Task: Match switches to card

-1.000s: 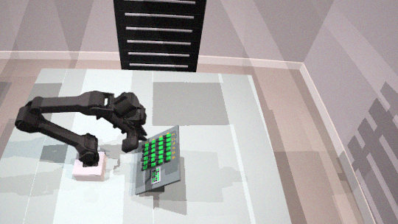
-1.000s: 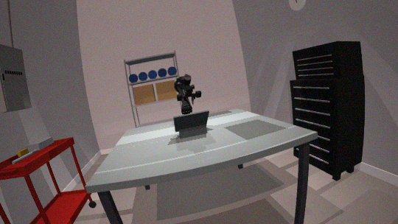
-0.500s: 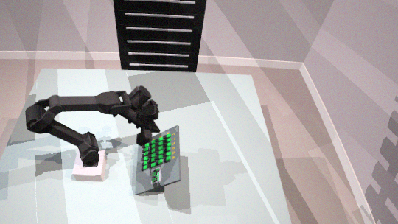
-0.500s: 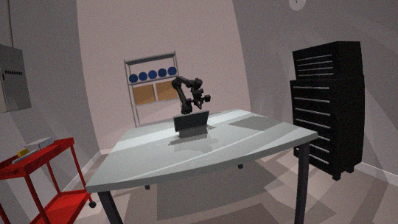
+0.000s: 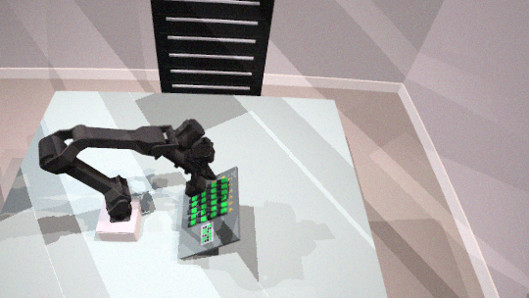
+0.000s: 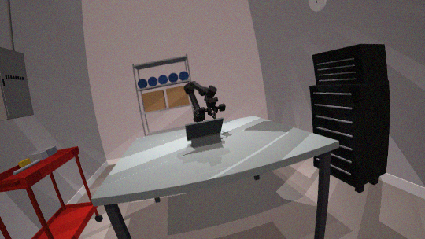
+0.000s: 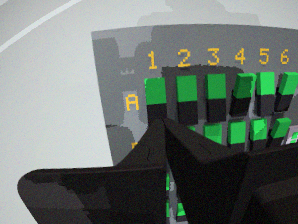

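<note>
A grey tilted panel carries a grid of green and dark grey rocker switches with yellow row letters and column numbers. The small card lies on the panel below the grid in the top view. My gripper is shut with nothing between the fingers. In the wrist view its tip points down at the far left corner of the grid, just below switch A1, around row B. The fingers hide the rows below. The exterior view shows only the panel's back.
The arm's base stands on a pale pink block left of the panel. A black drawer cabinet stands beyond the table. A red cart and a shelf stand off the table.
</note>
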You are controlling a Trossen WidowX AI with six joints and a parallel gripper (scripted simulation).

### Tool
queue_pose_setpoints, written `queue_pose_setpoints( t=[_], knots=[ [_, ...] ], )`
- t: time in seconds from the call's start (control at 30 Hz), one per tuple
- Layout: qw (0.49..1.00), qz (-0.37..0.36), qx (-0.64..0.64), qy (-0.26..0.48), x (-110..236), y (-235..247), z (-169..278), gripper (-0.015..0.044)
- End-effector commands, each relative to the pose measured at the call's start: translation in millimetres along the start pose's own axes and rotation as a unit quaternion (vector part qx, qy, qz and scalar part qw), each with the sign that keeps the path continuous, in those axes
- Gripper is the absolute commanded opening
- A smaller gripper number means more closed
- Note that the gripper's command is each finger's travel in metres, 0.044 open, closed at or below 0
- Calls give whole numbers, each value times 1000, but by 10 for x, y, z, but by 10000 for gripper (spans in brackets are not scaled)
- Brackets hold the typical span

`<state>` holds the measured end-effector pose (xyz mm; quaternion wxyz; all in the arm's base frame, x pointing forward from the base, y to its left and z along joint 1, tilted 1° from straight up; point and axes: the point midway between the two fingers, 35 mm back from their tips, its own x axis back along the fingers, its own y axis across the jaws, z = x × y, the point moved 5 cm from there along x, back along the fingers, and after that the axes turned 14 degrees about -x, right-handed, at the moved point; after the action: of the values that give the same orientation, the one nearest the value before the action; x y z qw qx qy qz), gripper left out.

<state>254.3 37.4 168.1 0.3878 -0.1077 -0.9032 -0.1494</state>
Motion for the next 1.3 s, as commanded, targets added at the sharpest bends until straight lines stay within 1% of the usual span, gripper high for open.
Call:
queue_pose_setpoints(
  t=[0.0,0.23,1.27],
  knots=[
    [1000,1,4,6,-60,-3,27,0],
    [1000,0,4,5,-162,-3,30,0],
    [1000,0,4,5,-170,-3,30,0]
  ],
)
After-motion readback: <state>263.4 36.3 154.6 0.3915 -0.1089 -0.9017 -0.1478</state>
